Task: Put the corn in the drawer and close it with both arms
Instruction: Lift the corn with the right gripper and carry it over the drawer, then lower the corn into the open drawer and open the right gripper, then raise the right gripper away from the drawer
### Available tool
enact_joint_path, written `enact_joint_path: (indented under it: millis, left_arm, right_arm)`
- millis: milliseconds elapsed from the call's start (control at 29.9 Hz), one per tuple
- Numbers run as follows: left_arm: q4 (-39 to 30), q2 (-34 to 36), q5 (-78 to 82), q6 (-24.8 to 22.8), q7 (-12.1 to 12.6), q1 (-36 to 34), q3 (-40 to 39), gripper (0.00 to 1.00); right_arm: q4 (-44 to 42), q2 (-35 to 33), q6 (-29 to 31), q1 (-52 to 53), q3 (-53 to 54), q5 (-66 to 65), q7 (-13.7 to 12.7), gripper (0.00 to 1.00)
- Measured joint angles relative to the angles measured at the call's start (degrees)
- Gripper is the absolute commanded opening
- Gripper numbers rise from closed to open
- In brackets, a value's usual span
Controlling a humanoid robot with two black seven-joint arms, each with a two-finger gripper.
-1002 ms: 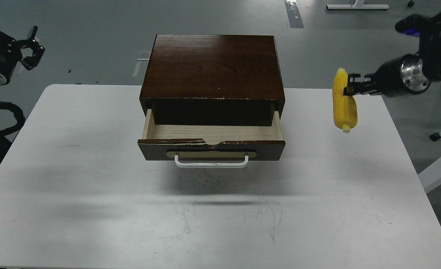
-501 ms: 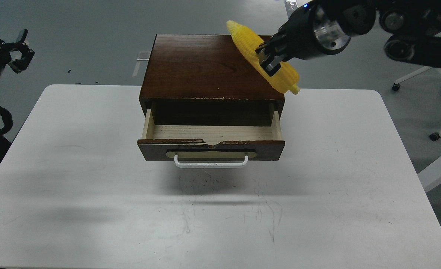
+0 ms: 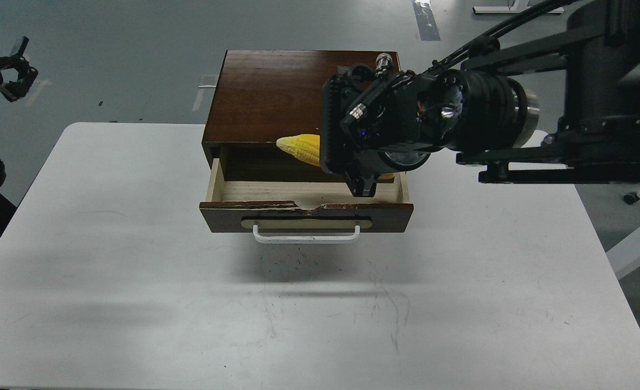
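The drawer [image 3: 227, 215] of the dark brown cabinet [image 3: 271, 92] stands pulled open, with its pale wood floor showing and its white bar handle [image 3: 306, 237] facing me. My right gripper [image 3: 363, 176] reaches in from the right and hangs over the open drawer, shut on the yellow corn [image 3: 301, 147]. The corn lies level, its tapered tip pointing left, just above the drawer's inside. Most of the cob is hidden behind my wrist. My left gripper [image 3: 13, 76] is open and empty, far off past the table's back left corner.
The cabinet stands at the back middle of the white table [image 3: 135, 281]. My bulky right arm [image 3: 569, 124] spans the back right of the table. A white chair leg [image 3: 637, 249] stands off the table's right edge.
My right arm has swung left, carrying the corn from above the cabinet's back right corner to just over the open drawer. The left gripper has drifted slightly left.
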Motion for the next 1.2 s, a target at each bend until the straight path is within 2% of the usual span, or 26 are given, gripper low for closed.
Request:
enact_joint_path:
  millis: [267,301,334,468,534,701,802,868,902,935,969,1203]
  left_arm:
    - [0.0,1.1,-0.1,0.0,-0.1,0.3,-0.1,0.98]
    - [0.0,1.2,-0.1,0.0,-0.1,0.4,-0.1,0.98]
    - [0.0,1.2,-0.1,0.0,-0.1,0.4,-0.1,0.98]
    - [0.0,1.2,-0.1,0.0,-0.2,0.5,0.0,0.98]
    - [0.0,1.2,-0.1,0.0,-0.2,0.5,0.0,0.98]
    - [0.1,1.2,-0.1,0.0,-0.3,0.5,0.0,0.98]
    - [0.1,1.4,-0.2,0.0,-0.3,0.4,-0.1,0.98]
    - [0.1,1.6,-0.2,0.0,-0.3,0.4,-0.1,0.98]
    - [0.1,1.7,-0.3,0.0,-0.4,0.4,-0.1,0.98]
    - [0.1,1.7,-0.4,0.0,-0.4,0.4,-0.2,0.98]
    - [0.1,1.8,-0.4,0.0,-0.4,0.4,-0.2,0.98]
    - [-0.3,3.6,0.6,0.0,0.1,-0.1,0.0,0.96]
  right_arm:
    - [-1.2,1.9,-0.2,-4.7,0.1,-0.8,0.1,0.00]
    - [-1.3,1.9,-0.2,-5.0,0.2,-0.8,0.1,0.05]
    - [-1.4,1.8,-0.3,-5.2,0.3,-0.8,0.1,0.15]
    - [-2.5,1.7,-2.0,-5.7,1.1,-0.8,0.1,0.26]
    - [-3.4,1.7,-2.6,-5.8,1.6,-0.8,0.1,0.35]
    - [-4.4,1.7,-2.9,-7.2,3.7,0.1,0.1,0.47]
    - [-4.4,1.7,-2.9,-8.7,5.4,0.4,0.1,0.49]
    - [-4.4,1.6,-2.9,-9.4,6.7,0.5,0.1,0.53]
    - [-4.4,1.5,-2.9,-9.6,7.4,0.6,0.1,0.69]
    - [-4.5,1.5,-2.9,-9.7,8.2,0.9,0.1,0.80]
    - [-4.7,1.4,-2.9,-9.7,9.4,1.8,0.1,0.97]
    - [-10.4,-0.9,-2.4,-9.8,20.9,18.3,-0.1,1.00]
